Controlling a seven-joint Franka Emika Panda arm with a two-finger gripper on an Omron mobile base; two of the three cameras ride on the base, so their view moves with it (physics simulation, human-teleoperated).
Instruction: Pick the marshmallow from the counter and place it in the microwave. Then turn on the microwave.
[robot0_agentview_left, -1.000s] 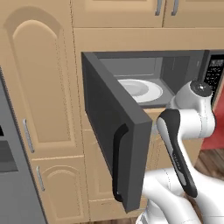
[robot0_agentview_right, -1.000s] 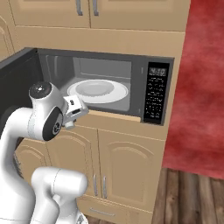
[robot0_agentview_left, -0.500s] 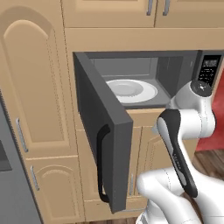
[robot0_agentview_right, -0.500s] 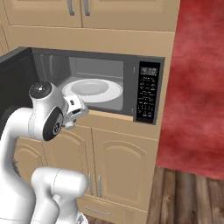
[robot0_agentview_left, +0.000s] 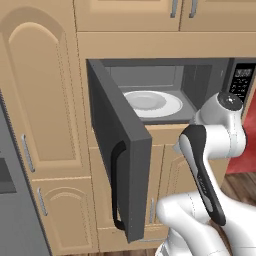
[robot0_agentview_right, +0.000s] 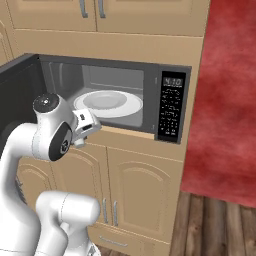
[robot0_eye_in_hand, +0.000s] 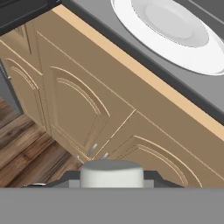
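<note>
Sitting at the bottom edge of the hand view, the marshmallow is cut off low down; its off-white top shows between the two dark fingertips, so the hand is closed on it. From the right base view the hand's white body hangs just outside the microwave, level with its front lip, but the tips and the lump are too small to make out there. In the left base view the arm's elbow covers the hand. The door stands swung wide to the left, with its black handle facing the camera. A white plate lies inside on the oven floor; in the hand view its far rim is cut off. The cabinet doors and wood floor lie below the hand.
</note>
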